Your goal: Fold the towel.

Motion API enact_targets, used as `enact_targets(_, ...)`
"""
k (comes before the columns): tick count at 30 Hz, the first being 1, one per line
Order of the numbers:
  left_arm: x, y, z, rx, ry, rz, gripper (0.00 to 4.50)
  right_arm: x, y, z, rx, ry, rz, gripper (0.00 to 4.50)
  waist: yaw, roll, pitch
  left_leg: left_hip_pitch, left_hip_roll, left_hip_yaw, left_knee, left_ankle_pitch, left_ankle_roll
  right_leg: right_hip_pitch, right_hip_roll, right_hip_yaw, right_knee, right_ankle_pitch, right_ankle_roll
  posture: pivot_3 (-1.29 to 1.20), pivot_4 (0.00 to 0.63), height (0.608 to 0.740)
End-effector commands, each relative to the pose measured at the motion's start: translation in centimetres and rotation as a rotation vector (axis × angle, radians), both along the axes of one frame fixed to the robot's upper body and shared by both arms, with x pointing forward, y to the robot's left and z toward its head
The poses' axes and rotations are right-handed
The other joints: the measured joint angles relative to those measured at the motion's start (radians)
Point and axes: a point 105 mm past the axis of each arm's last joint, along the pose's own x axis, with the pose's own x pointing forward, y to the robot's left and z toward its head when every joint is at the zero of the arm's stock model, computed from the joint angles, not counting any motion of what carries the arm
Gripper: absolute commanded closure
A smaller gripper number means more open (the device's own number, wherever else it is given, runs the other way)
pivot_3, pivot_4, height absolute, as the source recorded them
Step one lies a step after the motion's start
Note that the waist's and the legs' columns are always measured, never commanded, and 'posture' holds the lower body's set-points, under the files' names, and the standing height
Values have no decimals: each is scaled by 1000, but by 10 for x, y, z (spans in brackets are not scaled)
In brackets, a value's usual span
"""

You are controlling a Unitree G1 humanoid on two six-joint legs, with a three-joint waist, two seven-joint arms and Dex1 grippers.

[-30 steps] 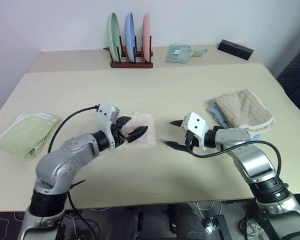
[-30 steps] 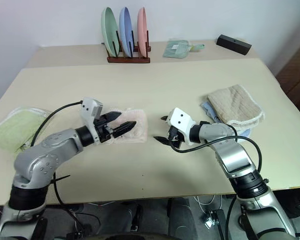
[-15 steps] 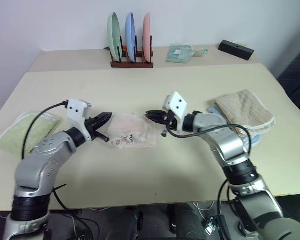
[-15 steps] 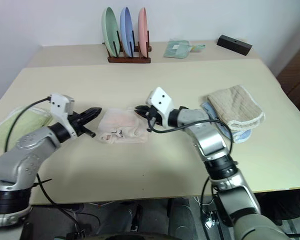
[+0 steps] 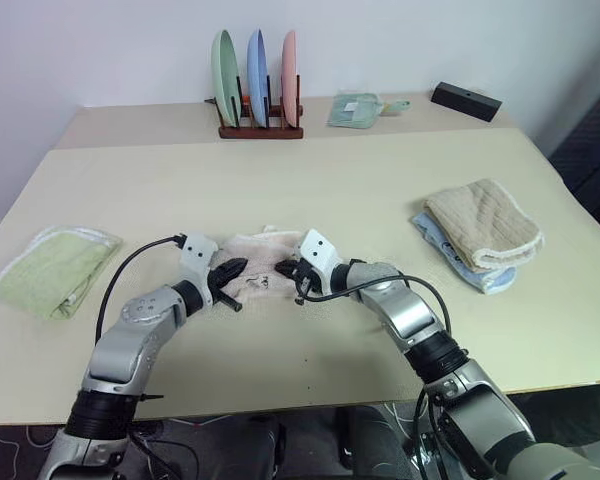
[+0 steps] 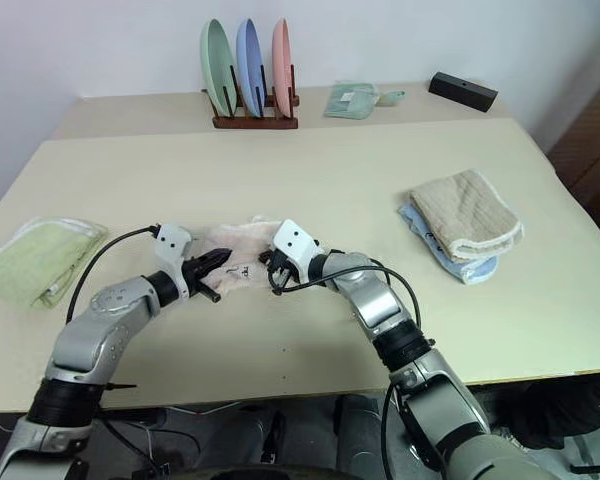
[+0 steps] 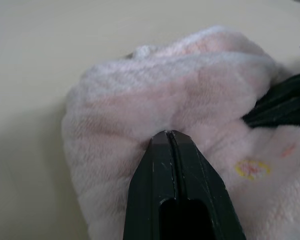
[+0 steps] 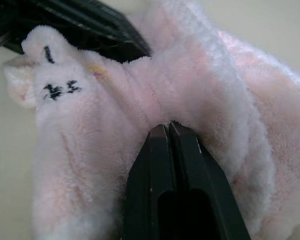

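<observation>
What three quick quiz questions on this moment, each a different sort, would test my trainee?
1. True or false: both the left hand and the right hand are shut on the pink towel.
2. Which towel lies at the table's left edge? A) beige waffle towel B) light green towel C) pink towel
3. Fill in: the rack at the back of the table holds ___ upright plates.

Key:
1. True; the wrist views show each pair of fingers closed with pink cloth bunched at the tips.
2. B, the light green towel; the beige waffle towel lies to the right.
3. Three.
</observation>
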Motion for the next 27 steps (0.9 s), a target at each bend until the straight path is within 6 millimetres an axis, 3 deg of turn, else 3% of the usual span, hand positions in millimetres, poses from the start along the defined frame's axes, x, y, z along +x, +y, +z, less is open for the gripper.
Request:
enact_targets(1, -4, 17, 23, -160, -48, 84, 4500, 0, -17, 29, 99, -47, -21, 3930, 1, 0, 0, 0, 0, 0, 0, 0, 0, 0, 0, 0, 0, 0, 0, 0, 150, 726)
enact_targets(2, -6, 22, 34, -229, -69, 104, 4500, -3, -18, 39, 112, -78, -1, 3597, 1, 0, 1, -2, 0, 0, 0, 0, 0, -1, 0, 0, 0, 0, 0, 0, 150, 726)
enact_targets(5, -13, 50, 55, -387, -82, 198, 3638, -12, -29, 62, 108, -152, 46, 2140, 1, -1, 1, -6, 0, 0, 1, 0, 0, -6, 0, 0, 0, 0, 0, 0, 150, 726)
enact_targets(7, -18, 66, 55, -439, -41, 250, 2761, -18, -38, 74, 102, -181, 70, 1189, -1, -1, 1, -6, 0, 0, 0, 0, 0, -7, 0, 0, 0, 0, 0, 0, 150, 726)
enact_targets(9, -23, 68, 49, -482, 30, 242, 1682, -21, -43, 82, 94, -198, 77, 157, -5, -1, 1, -5, 1, 0, 0, 0, 0, -6, 0, 0, 0, 0, 0, 0, 150, 726)
enact_targets(12, -27, 53, 31, -494, 177, 197, 88, -29, -51, 89, 42, -229, 118, 0, -6, -1, 1, -5, 0, 0, 0, 0, 0, -6, 0, 0, 0, 0, 0, 0, 150, 726)
enact_targets(17, -22, 34, 13, -545, 322, 177, 32, -44, -53, 93, -2, -227, 211, 0, 5, -2, 1, -5, 0, 0, 1, 0, 1, -4, 0, 0, 0, 0, 0, 0, 150, 726)
enact_targets(21, -9, -13, 6, -613, 412, 88, 32, -51, -53, 85, -32, -222, 227, 0, 14, -2, 1, -4, -1, -1, 1, 0, 0, -2, -1, -1, -1, 0, 0, 0, 150, 726)
enact_targets(24, -10, -29, 7, -622, 436, 40, 32, -52, -53, 81, -41, -222, 223, 0, 12, -2, 1, -3, -1, -1, 2, -1, 1, 0, -2, -1, -2, 0, 0, 0, 150, 726)
enact_targets(27, -12, -39, 4, -592, 445, 12, 854, -52, -55, 78, -48, -219, 208, 0, 10, -2, 1, -3, -1, -1, 2, -1, 1, 0, -1, -1, -2, 0, 1, 0, 150, 726)
